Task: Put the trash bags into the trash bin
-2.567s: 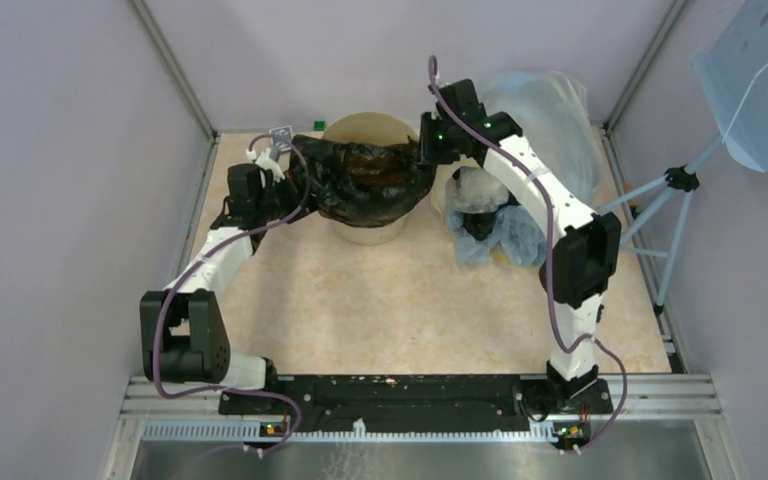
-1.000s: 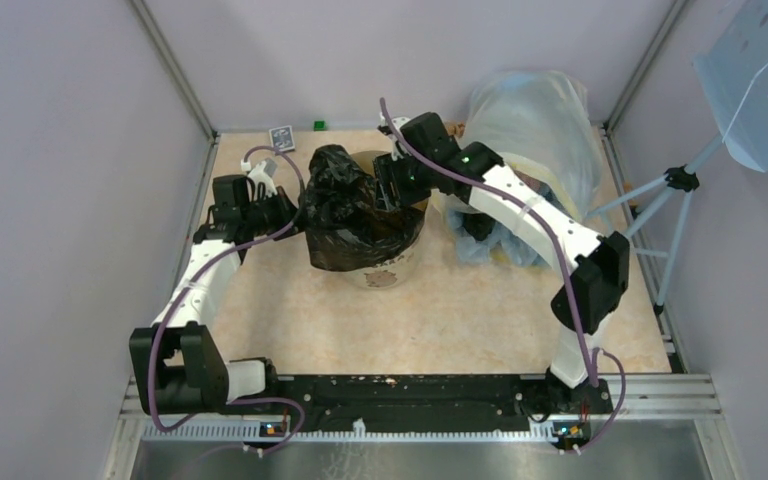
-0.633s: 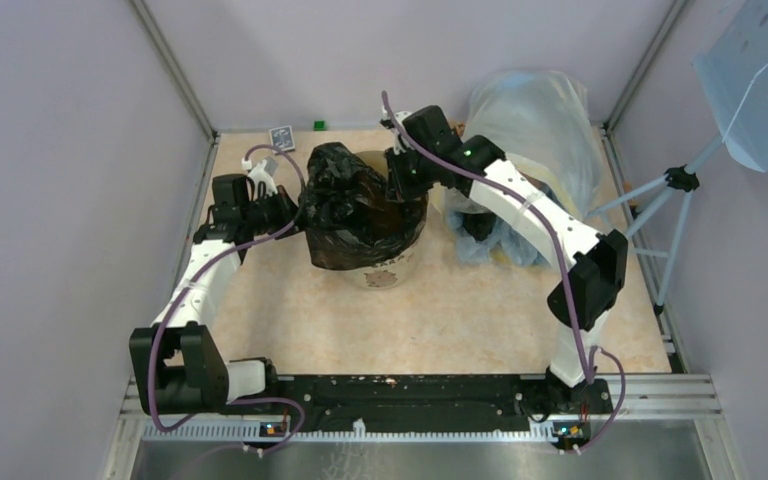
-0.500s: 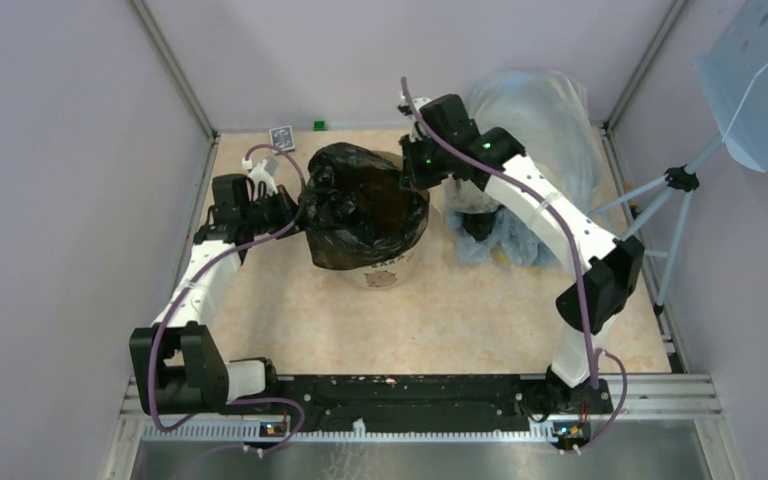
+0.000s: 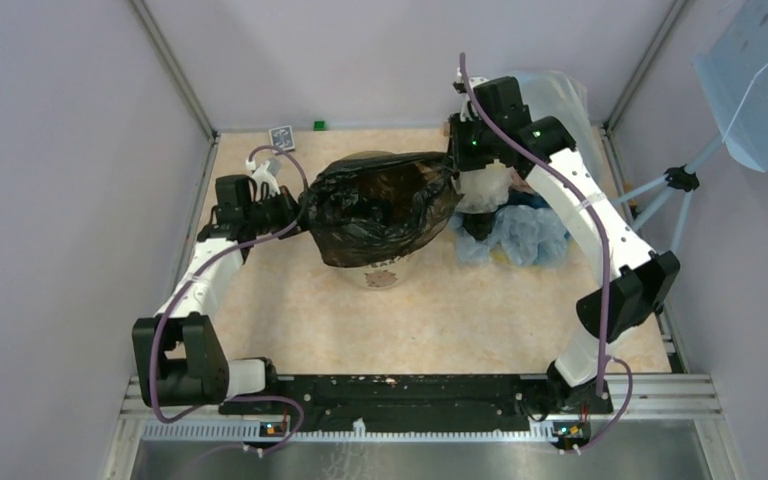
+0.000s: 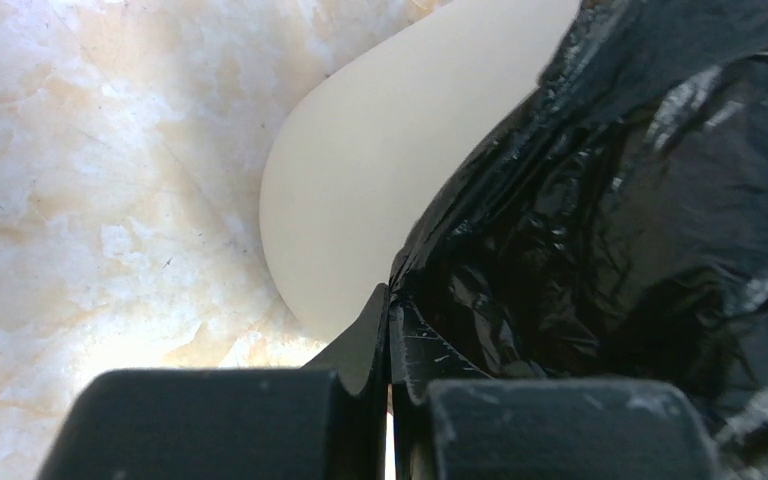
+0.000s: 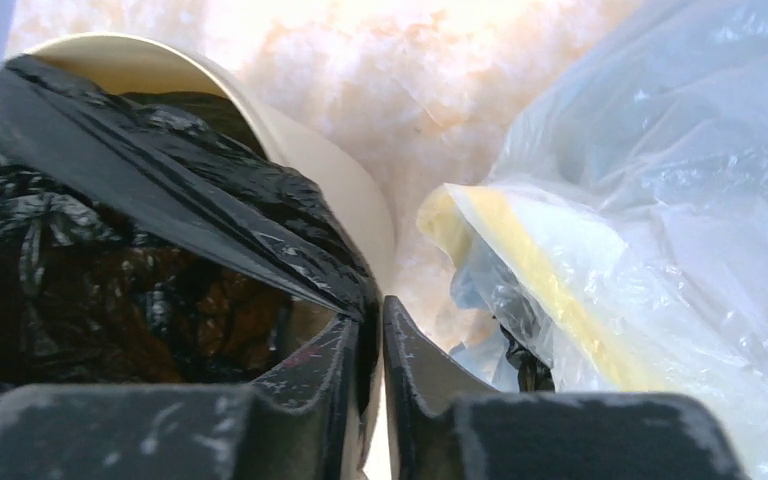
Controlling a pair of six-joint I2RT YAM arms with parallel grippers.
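A black trash bag (image 5: 380, 205) is stretched wide across the top of the cream-beige trash bin (image 5: 380, 272), which stands at the table's far middle. My left gripper (image 5: 295, 208) is shut on the bag's left edge, seen in the left wrist view (image 6: 388, 310) beside the bin's wall (image 6: 380, 180). My right gripper (image 5: 457, 165) is shut on the bag's right edge, seen in the right wrist view (image 7: 370, 320) above the bin's rim (image 7: 300, 140). The bag (image 7: 120, 260) hides most of the bin's mouth.
A large translucent whitish sack (image 5: 550, 110) stands at the back right; it also shows in the right wrist view (image 7: 660, 200). Crumpled blue plastic (image 5: 520, 235) lies in front of it. A small card (image 5: 281, 137) and a green block (image 5: 318, 125) lie by the back wall.
My right gripper has moved right and up, pulling the bag's right edge with it. The bag, bunched over the bin before, is now stretched wide. My left gripper has held its place.
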